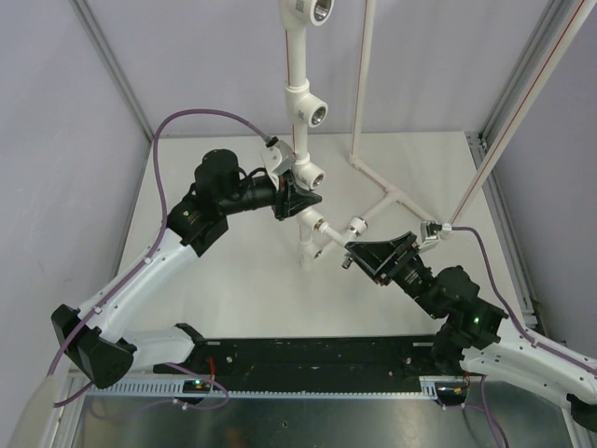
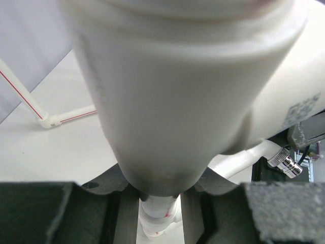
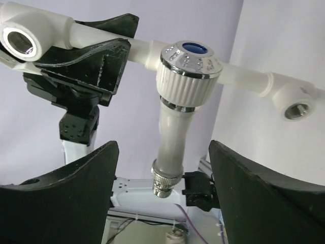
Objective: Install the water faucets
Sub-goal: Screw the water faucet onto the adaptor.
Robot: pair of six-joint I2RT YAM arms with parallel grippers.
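Now, left gripper (image 1: 300,193) clamping pipe (image 1: 298,65), right gripper (image 3: 162,152) spread around faucet (image 3: 188,76)

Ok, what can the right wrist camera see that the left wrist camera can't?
Only the right wrist view shows the blue-centred knob of the faucet, two open tee sockets, and the left gripper clamped on the white pipe frame. Only the left wrist view shows the thin red-striped pipe with its elbow. Both show that frame and the faucet's metal tip.
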